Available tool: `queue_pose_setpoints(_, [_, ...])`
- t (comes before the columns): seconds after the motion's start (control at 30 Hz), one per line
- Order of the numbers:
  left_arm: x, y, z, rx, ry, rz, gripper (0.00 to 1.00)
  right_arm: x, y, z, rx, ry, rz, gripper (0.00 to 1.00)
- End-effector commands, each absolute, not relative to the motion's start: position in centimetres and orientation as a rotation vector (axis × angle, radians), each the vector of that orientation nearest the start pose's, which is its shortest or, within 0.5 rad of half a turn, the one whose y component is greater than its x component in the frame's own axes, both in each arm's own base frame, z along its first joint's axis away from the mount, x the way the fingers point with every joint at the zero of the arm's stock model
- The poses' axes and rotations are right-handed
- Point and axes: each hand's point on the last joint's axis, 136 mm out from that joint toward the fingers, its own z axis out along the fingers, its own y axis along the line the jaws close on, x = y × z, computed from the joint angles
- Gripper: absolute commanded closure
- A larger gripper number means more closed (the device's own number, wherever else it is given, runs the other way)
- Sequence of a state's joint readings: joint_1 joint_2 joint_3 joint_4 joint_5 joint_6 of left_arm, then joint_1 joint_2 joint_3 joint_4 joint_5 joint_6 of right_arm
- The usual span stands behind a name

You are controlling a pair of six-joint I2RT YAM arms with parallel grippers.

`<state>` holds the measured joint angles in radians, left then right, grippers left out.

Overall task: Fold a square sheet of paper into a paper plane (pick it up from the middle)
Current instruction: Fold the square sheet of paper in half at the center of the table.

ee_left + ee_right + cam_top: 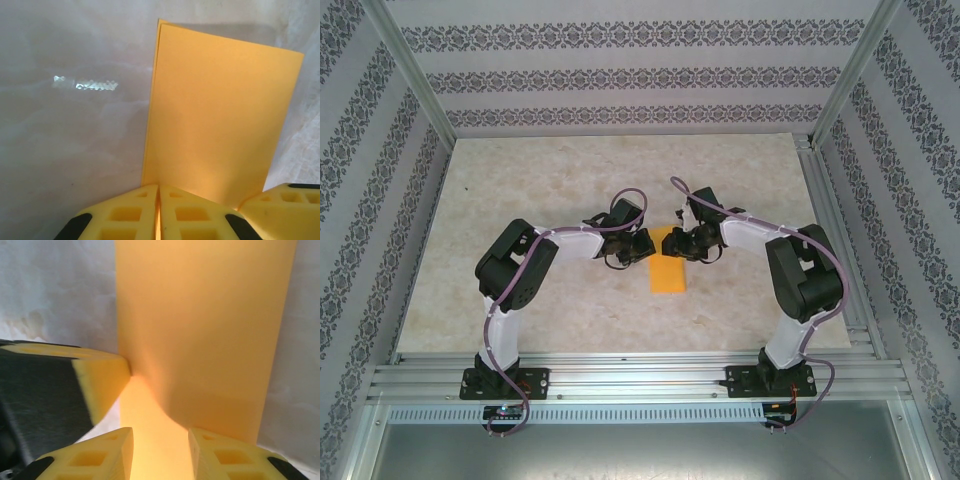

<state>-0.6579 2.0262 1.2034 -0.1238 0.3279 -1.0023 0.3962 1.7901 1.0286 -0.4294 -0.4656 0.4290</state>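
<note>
Between clamped left jaws, orange paper (220,115), right jaws astride

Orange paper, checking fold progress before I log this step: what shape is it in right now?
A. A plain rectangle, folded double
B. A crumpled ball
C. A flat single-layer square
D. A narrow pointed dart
A: the top view shows the orange paper as a plain rectangle longer than wide. The left wrist view shows two layers along its edge, with the left gripper jaws closed on it.
</note>
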Motion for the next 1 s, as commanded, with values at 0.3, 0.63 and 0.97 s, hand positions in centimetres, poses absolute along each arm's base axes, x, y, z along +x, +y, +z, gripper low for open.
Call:
queue_pose_setpoints(0.3, [33.3, -33.5, -1.3, -0.316, 2.874, -0.856, 0.88, 31.0, 19.1, -0.3, -0.061, 2.967, 0.666, 0.64])
queue_pose_setpoints(0.63, [33.2, -33.5, -1.1, -0.302, 2.876, -0.847, 0.88, 31.3, 20.8, 4.6, -0.091, 2.822, 0.864, 0.61])
queue_pose_setpoints(0.97, [33.1, -33.7, -1.0, -0.294, 2.878, -0.843, 0.88, 28.9, 20.9, 2.5, -0.046, 2.872, 0.969, 0.62])
